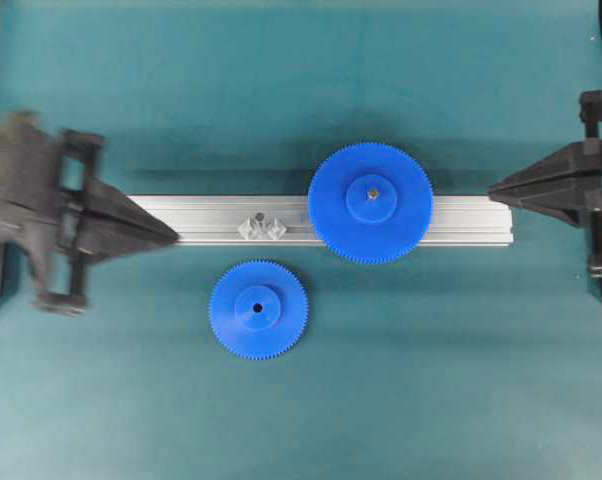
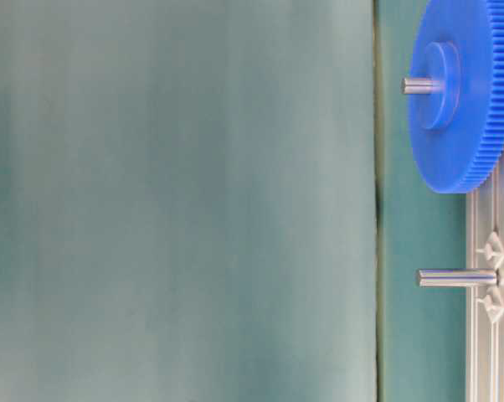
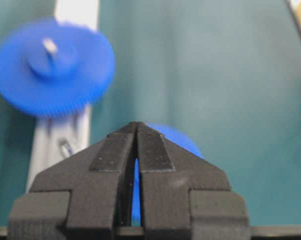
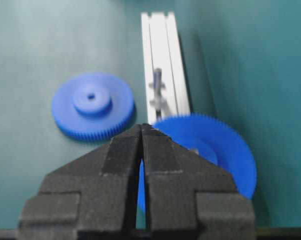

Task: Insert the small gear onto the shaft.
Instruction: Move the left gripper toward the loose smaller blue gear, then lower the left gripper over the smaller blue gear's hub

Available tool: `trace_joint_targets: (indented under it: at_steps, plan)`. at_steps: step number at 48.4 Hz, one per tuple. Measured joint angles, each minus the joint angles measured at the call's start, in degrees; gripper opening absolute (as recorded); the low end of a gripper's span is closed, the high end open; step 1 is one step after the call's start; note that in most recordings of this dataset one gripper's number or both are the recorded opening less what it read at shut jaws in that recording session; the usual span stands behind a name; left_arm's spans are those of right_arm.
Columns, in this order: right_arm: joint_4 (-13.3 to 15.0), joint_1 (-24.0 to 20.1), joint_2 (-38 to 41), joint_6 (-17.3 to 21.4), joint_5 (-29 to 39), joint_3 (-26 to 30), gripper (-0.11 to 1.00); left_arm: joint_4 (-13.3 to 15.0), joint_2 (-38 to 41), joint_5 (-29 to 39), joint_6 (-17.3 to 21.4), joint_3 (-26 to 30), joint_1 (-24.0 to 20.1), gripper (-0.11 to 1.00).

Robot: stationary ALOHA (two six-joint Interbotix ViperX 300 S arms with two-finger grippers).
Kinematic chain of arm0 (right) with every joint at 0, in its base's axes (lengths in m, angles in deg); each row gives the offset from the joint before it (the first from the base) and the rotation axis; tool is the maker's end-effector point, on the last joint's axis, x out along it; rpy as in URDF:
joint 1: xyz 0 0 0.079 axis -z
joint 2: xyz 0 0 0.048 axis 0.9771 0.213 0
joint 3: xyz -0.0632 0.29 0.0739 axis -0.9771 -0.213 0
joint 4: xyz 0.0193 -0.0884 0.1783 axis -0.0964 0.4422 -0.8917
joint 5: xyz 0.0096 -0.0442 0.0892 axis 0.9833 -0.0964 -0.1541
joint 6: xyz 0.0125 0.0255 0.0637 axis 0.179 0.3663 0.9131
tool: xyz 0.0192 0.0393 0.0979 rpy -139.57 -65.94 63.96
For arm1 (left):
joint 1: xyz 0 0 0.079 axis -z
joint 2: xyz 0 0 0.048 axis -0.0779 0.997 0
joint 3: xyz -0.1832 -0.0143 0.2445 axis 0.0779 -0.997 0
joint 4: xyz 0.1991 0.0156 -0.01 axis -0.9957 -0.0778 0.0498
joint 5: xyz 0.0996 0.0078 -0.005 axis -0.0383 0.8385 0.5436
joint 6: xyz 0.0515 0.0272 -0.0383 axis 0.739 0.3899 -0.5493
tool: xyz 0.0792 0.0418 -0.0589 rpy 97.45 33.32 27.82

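1. Overhead view: I see the small gear (image 1: pixel 258 309) flat on the teal mat (image 1: pixel 431 380), lower centre, just below the aluminium rail (image 1: pixel 211 218) and not touching it. The shaft (image 1: pixel 259 217) shows as a tiny grey dot on its silvery base on the rail, above the small gear. The larger gear (image 1: pixel 370 202) sits on the rail, right of centre. The left gripper (image 1: pixel 171 236) is at the left edge, blurred, tips together at the rail's left end. The right gripper (image 1: pixel 493 189) is at the right edge, tips together near the rail's right end.
2. Table-level view: the shaft (image 2: pixel 455 277) stands bare, lower right; the larger gear (image 2: pixel 461 92) is upper right.
3. Left wrist view: jaws closed on nothing; the small gear (image 3: pixel 183 140) peeks out behind the fingers (image 3: pixel 110 152).
4. Right wrist view: jaws closed, holding nothing. The small gear (image 4: pixel 93 111) lies centre left, the shaft (image 4: pixel 157 80) stands on the rail.
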Motion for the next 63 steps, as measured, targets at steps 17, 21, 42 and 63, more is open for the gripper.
trace_joint_targets:
  at_steps: [17, 21, 42, 63]
  plan:
    - [0.09, 1.41, 2.46, 0.0, 2.81, 1.41, 0.09, 0.0, 14.77, 7.56, -0.79, 9.49, 0.7, 0.0]
    - [0.35, 1.85, 2.81, 0.09, 2.81, 1.32, 0.1, 0.0, 16.79, 10.2, -0.79, 11.34, 1.14, 0.04]
    - [1.14, 3.96, 6.42, 0.09, 2.81, 2.29, 0.17, 0.0, 26.46, 13.89, -4.57, 16.87, 5.01, 0.93]
    - [1.14, 4.22, 6.33, 0.09, 2.81, 1.49, 0.23, -0.09, 36.3, 14.33, -6.33, 18.81, 5.1, 0.92]
